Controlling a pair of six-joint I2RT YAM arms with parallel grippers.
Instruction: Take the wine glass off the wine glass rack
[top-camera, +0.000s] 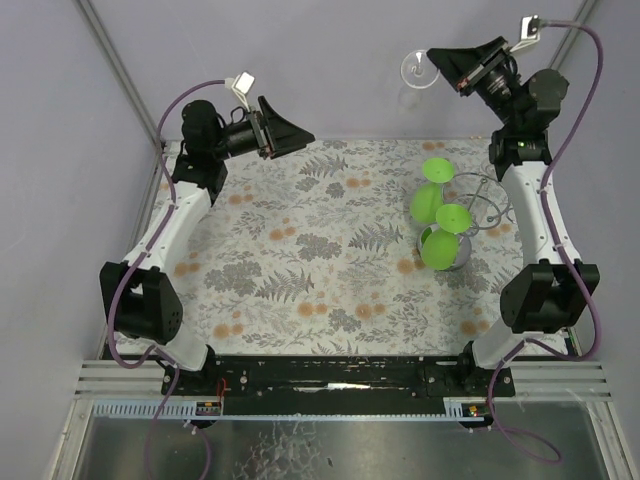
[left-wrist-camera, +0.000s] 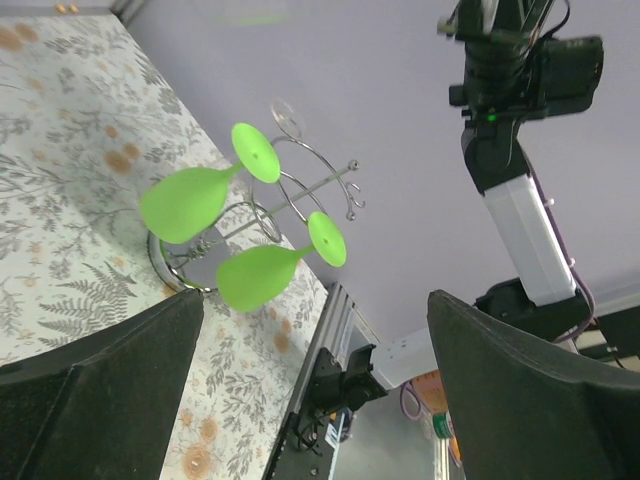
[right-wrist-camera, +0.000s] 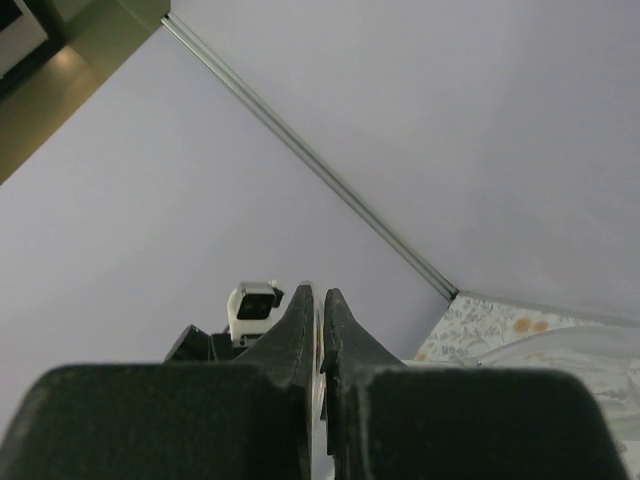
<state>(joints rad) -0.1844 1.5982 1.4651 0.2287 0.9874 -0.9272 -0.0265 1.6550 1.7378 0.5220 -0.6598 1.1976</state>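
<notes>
Jaws of my right gripper (top-camera: 436, 56) pinch the wine glass (top-camera: 418, 72), far right, off the wine glass rack (top-camera: 490, 196); my left gripper (top-camera: 303, 135) gapes.

No readable text, label, brand or number shows in any view

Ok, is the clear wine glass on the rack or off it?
Off. The right claw holds the clear wine glass in the air, apart from the wine glass rack, where two green glasses hang.
</notes>
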